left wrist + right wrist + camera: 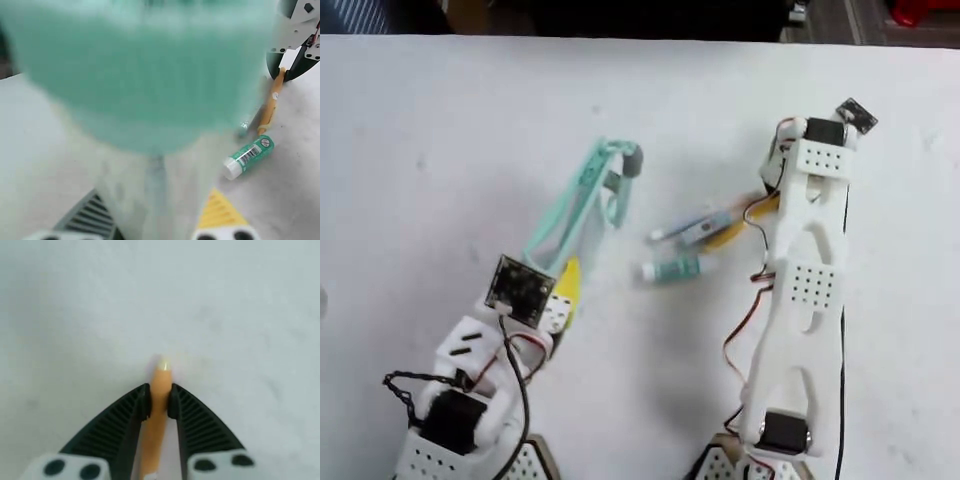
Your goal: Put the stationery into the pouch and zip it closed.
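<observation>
Right wrist view, right gripper (159, 401): closed tight on the orange pen (161, 375), tip toward the white table (75, 315); left gripper (155, 212) pinching the mint pouch (145, 75), green glue stick (248, 156) lying nearby.

I grip the mint pouch (145, 80), blurred close before me | green glue stick (248, 156) lies on white table (300, 200) | orange pen (270, 102) just beside it
</observation>
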